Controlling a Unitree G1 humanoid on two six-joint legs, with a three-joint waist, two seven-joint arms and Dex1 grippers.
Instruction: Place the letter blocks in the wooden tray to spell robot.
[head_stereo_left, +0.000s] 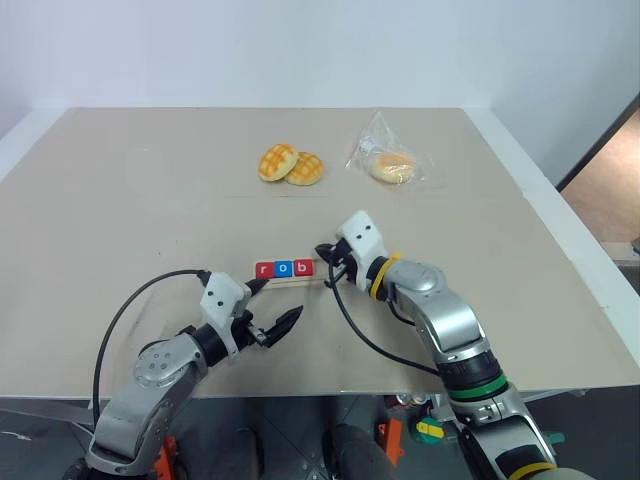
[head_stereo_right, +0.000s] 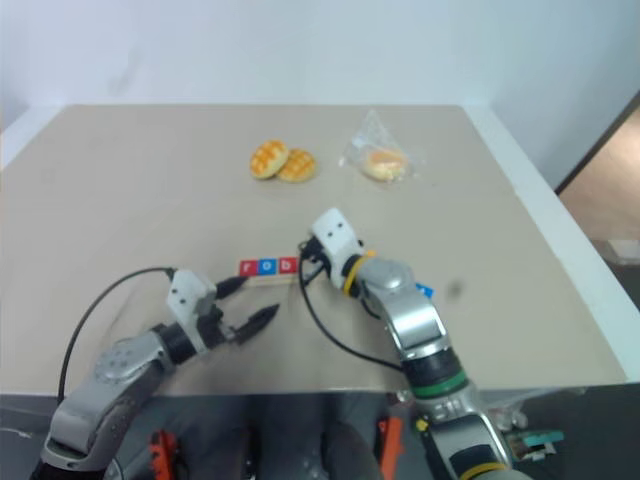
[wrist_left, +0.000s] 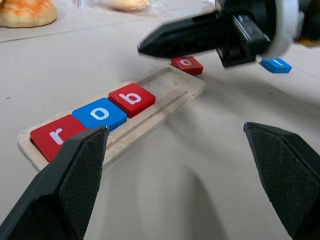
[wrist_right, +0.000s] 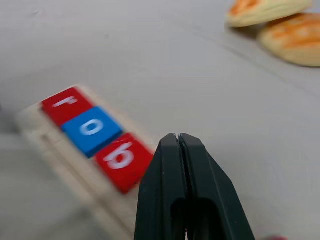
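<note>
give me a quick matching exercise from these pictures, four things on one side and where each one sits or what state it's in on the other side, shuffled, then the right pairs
Things:
1. blue o block
2. red o block
3. left hand
4. right hand

Places or states:
A. on the table just past the wooden tray's bare end
B. fingers wide open
C. in the tray, between the r block and the b block
D. fingers pressed shut, holding nothing

Pairs: 1-C, 2-A, 3-B, 4-D

red block (wrist_left: 56, 136): "r" | blue block (wrist_left: 100, 113): "o" | red block (wrist_left: 132, 98): "b" | loose red block (wrist_left: 187, 64): "o"
</note>
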